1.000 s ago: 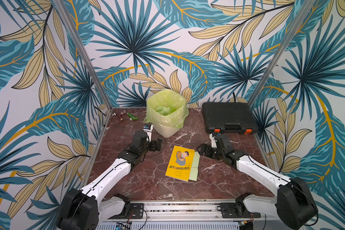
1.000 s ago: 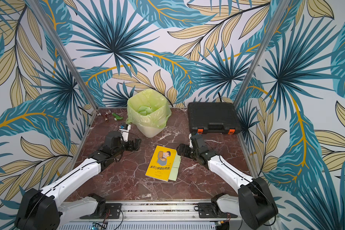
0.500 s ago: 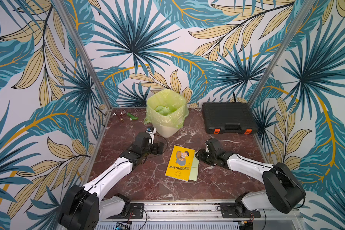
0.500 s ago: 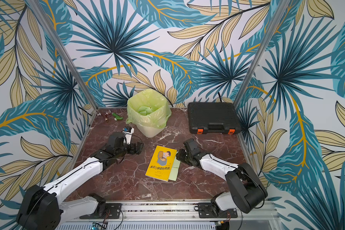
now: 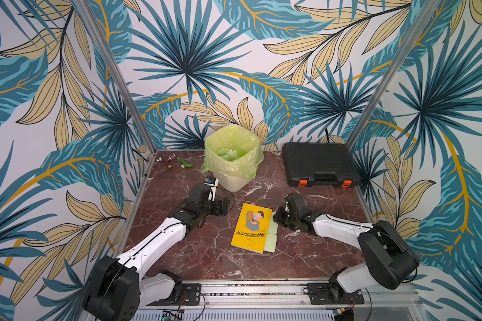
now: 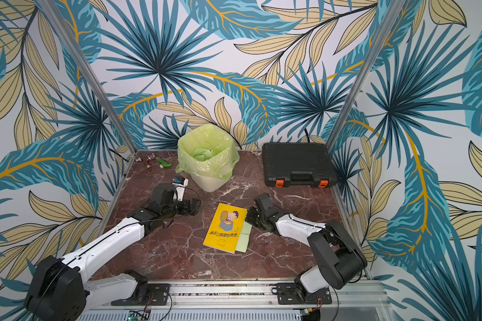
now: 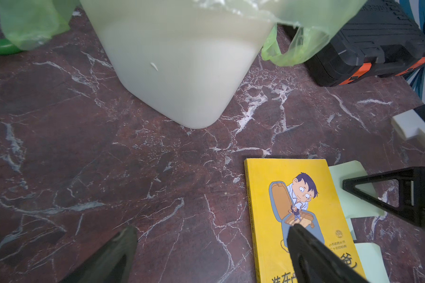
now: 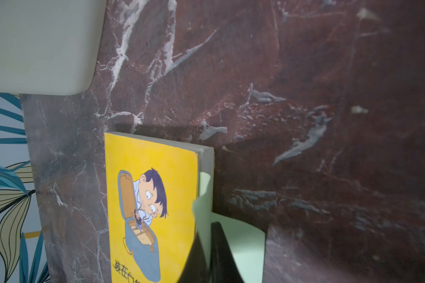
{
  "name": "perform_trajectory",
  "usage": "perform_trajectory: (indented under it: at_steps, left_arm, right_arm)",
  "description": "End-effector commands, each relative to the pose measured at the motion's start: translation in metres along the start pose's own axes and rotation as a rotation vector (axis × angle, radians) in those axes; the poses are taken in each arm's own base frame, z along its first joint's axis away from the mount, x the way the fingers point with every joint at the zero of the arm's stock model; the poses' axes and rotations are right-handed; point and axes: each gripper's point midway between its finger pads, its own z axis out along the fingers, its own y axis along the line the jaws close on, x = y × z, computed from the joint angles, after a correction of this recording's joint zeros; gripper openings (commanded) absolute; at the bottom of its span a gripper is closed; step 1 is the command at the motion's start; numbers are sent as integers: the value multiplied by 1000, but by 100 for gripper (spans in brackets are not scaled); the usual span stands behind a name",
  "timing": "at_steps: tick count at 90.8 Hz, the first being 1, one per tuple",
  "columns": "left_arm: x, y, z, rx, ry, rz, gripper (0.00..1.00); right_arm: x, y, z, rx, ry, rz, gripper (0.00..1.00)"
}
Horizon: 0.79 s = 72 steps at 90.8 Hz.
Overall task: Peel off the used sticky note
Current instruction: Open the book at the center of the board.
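Two green notes [image 5: 270,243] are poking out from the page edge of the yellow book [image 5: 251,228], which is lying flat on the marble table [image 5: 195,250]. The right gripper [image 8: 209,247] is pinching the upper sticky note [image 8: 247,242], jaws closed on its free flap, probably because the glued edge is tucked under the cover. The left gripper [image 7: 211,236] is hanging wide open, empty, just beside the book's spine, likely placed to pin it down. The lined bin [image 5: 231,178] is sitting close behind for the scrap.

book [image 5: 251,228]: yellow | sticky note [image 8: 248,247]: pale green | table [image 5: 195,251]: red-brown marble
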Motion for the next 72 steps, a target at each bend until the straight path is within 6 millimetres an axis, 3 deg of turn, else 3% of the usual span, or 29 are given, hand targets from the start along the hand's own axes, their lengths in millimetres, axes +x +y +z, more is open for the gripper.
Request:
perform_trajectory:
  at_steps: [1,12,43,72]
  left_arm:
    - [-10,-14,-3,48,3,7,100]
    - [-15,-31,-5,104,14,32,100]
    - [6,-84,-11,255,137,163,100]
    - [18,-99,-17,303,165,187,100]
  right_arm:
    - [-4,15,-7,-57,-21,-47,5]
    - [-9,41,-12,-154,-15,-94,3]
    - [-20,114,-9,-403,50,-188,3]
    - [-24,160,-2,-600,109,-212,3]
